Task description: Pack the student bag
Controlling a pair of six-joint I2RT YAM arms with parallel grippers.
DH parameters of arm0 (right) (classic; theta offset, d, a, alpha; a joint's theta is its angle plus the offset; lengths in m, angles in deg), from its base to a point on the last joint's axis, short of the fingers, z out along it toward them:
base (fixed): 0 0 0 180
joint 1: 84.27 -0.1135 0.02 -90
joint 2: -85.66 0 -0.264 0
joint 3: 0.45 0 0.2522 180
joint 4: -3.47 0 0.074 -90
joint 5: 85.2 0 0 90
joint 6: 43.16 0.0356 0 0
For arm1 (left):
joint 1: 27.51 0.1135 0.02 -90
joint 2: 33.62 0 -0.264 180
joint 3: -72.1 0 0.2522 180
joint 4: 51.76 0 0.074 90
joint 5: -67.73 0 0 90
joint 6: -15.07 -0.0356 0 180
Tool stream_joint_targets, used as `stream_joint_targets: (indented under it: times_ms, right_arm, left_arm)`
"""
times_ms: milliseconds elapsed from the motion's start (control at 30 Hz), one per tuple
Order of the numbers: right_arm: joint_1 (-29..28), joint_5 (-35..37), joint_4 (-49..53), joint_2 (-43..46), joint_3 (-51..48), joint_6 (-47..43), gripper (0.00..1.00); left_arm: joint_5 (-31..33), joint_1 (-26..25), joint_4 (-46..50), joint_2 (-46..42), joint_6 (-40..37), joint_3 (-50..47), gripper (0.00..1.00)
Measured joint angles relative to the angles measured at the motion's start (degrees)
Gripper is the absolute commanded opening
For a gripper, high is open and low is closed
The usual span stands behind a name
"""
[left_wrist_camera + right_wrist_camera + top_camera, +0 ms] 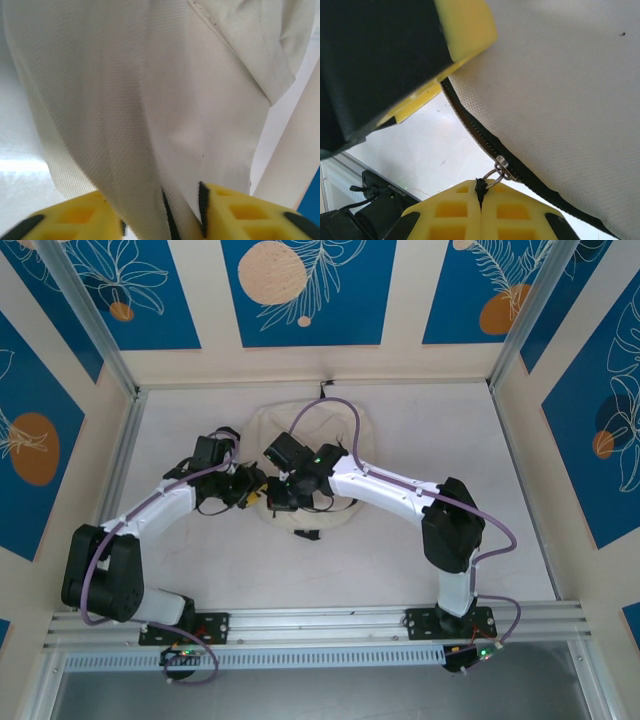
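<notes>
The student bag, cream cloth with a black zip line, lies at the middle of the table under both arms. My left gripper is at the bag's left front edge. In the left wrist view its yellow fingers are closing on a fold of the bag's cloth, which hangs lifted in front of the camera. My right gripper is shut on the zip's pull tab, with the metal ring right at its fingertips. In the top view it sits close beside the left one.
White table top surrounds the bag. A black strap end pokes out at the bag's near edge. The metal rail with the arm bases runs along the front. Frame posts and patterned walls close in the sides and back.
</notes>
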Motion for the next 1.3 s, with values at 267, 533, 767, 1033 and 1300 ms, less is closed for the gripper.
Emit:
stream_joint_targets:
  times_ms: [267, 533, 767, 1033, 1300]
  right_arm:
    - [-0.4, 3.2, 5.0, 0.9, -2.2, 1.8, 0.0]
    - [-0.2, 6.8, 7.0, 7.1, -8.3, 4.6, 0.0]
    - [0.6, 8.3, 7.0, 9.7, -10.8, 6.6, 0.0]
    - [2.2, 10.6, 11.6, 12.3, -13.2, 8.1, 0.0]
    - [5.0, 10.2, 13.1, 13.4, -15.3, 5.6, 0.0]
  left_arm:
    - [1.0, -0.2, 1.6, 1.3, -1.9, 0.1, 0.16]
    - [1.5, -0.5, 2.8, 2.4, -3.0, 0.9, 0.14]
    - [1.6, -0.8, 3.1, 2.4, -3.9, 1.4, 0.12]
    - [5.0, -0.6, 4.0, 2.5, -5.8, 1.7, 0.09]
    - [6.4, -0.1, 5.1, 2.8, -6.8, 2.5, 0.07]
